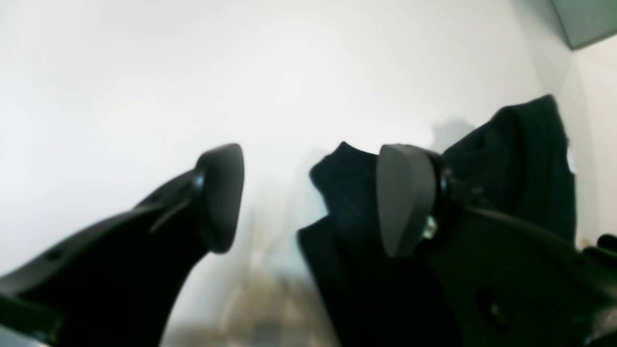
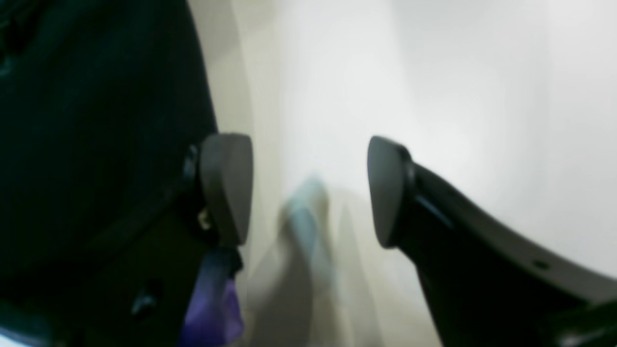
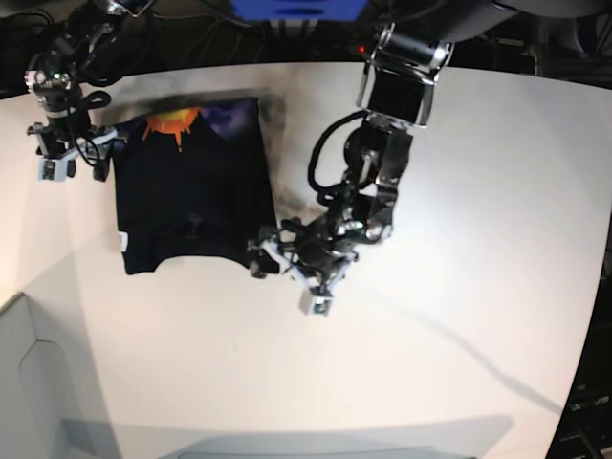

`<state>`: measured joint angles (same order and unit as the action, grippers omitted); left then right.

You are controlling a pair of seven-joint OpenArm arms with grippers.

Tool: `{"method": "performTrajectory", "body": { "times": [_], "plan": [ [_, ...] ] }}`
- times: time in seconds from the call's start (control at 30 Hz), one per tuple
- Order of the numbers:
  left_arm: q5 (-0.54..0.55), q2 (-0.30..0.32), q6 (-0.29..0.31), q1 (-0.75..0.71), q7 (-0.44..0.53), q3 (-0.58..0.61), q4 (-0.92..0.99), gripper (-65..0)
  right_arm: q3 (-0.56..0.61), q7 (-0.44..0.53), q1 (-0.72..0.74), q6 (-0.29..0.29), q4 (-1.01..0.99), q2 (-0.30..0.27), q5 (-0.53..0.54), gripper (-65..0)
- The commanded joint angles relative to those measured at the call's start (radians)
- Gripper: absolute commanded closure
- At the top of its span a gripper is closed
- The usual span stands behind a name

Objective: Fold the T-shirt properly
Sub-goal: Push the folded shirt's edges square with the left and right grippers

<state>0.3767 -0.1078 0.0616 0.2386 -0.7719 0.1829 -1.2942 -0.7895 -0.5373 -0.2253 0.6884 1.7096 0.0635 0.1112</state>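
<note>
The folded black T-shirt (image 3: 191, 191) lies flat on the white table (image 3: 459, 287), its corner beside the left gripper (image 3: 287, 270), whose jaws gape empty, while the right gripper (image 3: 69, 164), also wide, hovers at its opposite edge.

Large black cloth T-shirt (image 3: 191, 196), folded roughly square, flat on white surface, upper left of base view; orange sun print at top edge.

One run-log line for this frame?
T-shirt: folded on table | left gripper: open, at shirt corner | right gripper: open, beside shirt
</note>
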Motion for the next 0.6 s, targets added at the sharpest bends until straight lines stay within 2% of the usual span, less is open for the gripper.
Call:
{"method": "performTrajectory", "body": {
  "times": [0.0,0.17,0.37,0.43,0.57],
  "plan": [
    [0.014,-0.026,0.005,0.031,0.021,0.0,0.018,-41.9,-0.003,0.018,0.0,0.01,0.019,-0.009,0.014,-38.2],
    [0.015,-0.049,0.005,0.06,0.122,0.008,0.141,-41.7,0.0,0.018,0.0,0.01,0.019,-0.009,0.012,-38.2],
    [0.015,-0.049,0.01,0.061,0.136,0.008,0.183,-41.3,0.0,0.016,0.0,0.01,0.016,-0.009,0.012,-38.1],
    [0.017,-0.049,0.013,0.063,0.136,0.008,0.199,-37.9,0.0,0.016,0.0,0.01,0.014,-0.008,0.012,-38.1],
    [0.017,-0.049,0.013,0.067,0.137,0.007,0.219,-26.9,0.0,0.015,0.0,0.01,0.013,-0.006,0.012,-38.1]
  ]
}}
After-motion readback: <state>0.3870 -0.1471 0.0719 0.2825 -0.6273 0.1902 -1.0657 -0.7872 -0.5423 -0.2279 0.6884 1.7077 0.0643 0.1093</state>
